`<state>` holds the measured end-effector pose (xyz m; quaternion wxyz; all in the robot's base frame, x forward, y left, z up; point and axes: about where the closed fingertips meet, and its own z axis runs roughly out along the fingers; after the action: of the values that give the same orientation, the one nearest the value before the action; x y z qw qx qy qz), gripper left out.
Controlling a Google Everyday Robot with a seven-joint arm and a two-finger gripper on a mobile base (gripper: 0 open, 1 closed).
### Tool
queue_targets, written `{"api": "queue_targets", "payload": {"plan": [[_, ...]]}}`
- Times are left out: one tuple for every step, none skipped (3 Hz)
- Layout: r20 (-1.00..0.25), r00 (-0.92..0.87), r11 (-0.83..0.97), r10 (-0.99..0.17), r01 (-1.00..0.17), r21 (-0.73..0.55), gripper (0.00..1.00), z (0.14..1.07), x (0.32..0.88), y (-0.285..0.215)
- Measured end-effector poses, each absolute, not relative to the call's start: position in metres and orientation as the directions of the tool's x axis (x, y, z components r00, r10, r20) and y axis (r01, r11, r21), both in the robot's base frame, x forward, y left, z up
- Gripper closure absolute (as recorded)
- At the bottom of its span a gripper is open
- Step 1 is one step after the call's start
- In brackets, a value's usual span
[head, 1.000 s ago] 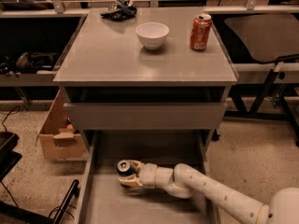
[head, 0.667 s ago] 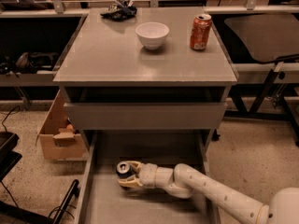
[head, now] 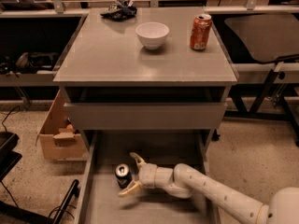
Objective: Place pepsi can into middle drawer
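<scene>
The pepsi can [head: 123,175] is standing upright, long axis vertical and silver top facing up, on the floor of the open drawer [head: 159,150], below the desk's [head: 112,59] front edge and toward its left corner. The gripper [head: 132,175] is lying just right of the can, its fingers spread wide and gripping nothing. A bowl [head: 152,34] and an orange can [head: 200,31] are sitting about midway between the desk's front and back edges.
</scene>
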<state>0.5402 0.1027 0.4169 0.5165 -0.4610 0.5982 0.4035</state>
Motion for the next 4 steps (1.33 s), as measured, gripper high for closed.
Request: {"api": "queue_targets", "payload": {"plan": [[-0.988,-0.055,0.239,-0.141,-0.971,0.02,0.0,0.433,0.535,0.096],[-0.971,-0.142,0.209,-0.194,-0.973,0.101,0.0,0.458,0.503,0.069],[-0.912,-0.275,0.161,-0.305,-0.958,0.236,0.0,0.475,0.446,0.051],[-0.813,-0.4,0.141,-0.423,-0.915,0.377,0.0,0.495,0.385,0.043]]}}
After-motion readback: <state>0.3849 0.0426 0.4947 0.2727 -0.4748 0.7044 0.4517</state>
